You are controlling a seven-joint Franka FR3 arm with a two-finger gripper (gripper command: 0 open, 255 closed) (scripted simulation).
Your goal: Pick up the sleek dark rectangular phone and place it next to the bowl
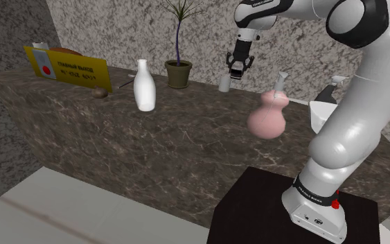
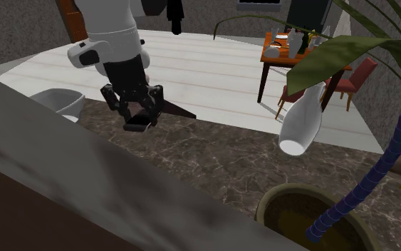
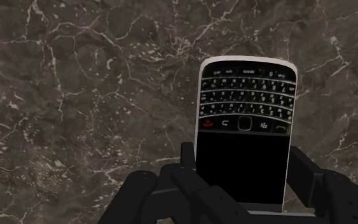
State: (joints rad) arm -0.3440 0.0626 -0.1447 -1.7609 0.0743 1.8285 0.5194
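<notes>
Dark veined marble counter runs across the frame. At upper centre my gripper hangs above it, fingers clamped on the black keypad phone. I judge it's lifted clear for carrying toward the white bowl at right.

in my wrist view the fingers hide the lower end of the phone. in the shoulder view the arm covers part of the bowl; the yellow box has print too small to read.
</notes>
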